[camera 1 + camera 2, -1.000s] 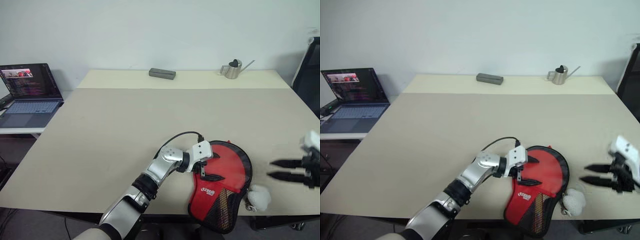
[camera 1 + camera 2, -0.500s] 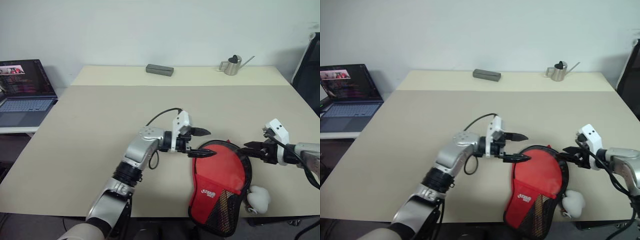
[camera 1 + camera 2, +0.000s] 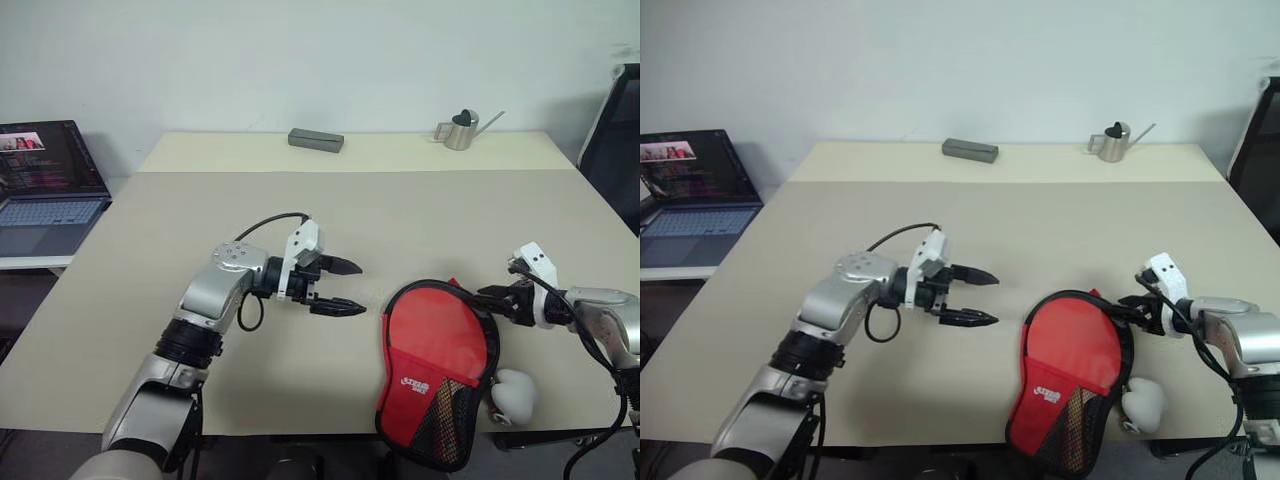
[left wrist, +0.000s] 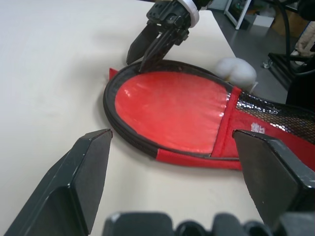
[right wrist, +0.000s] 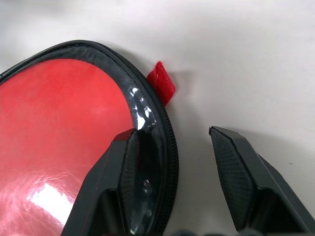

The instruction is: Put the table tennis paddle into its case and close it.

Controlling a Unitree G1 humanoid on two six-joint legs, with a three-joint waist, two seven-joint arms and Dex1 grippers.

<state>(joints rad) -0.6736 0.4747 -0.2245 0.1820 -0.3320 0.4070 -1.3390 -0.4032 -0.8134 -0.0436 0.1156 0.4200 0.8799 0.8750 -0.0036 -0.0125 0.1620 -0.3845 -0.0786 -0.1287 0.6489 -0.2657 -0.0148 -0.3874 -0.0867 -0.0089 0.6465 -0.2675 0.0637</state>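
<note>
A wide beige table (image 3: 250,230) fills the scene, seen from above the robot's arms. Near its front right edge lies the case (image 3: 440,365), a paddle-shaped zip pouch with a glossy red front, black trim and a black mesh pocket at its narrow near end, which overhangs the table edge. White lettering sits on the red fabric just above the mesh. A small white plush charm (image 3: 513,393) rests just to the right of the case's near end, at the table edge. A short red fabric tab (image 5: 162,83) sticks out from the far rim of the case. The table tennis paddle itself cannot be made out as separate from the case.

The left gripper (image 3: 342,286) hovers above the table to the left of the case and apart from it, pointing right, its two black fingers spread wide with nothing between them.

The right gripper (image 3: 492,297) reaches in from the right and meets the far right rim of the case. Its fingers are partly spread: one finger (image 5: 129,172) lies over the black zip edge, the other (image 5: 235,169) is over bare table just outside the rim. It is pinching nothing that can be seen.

On the far side of the table sit a flat grey box (image 3: 316,140) and a small metal watering can (image 3: 462,130). An open laptop (image 3: 45,185) stands on a lower surface to the left.
</note>
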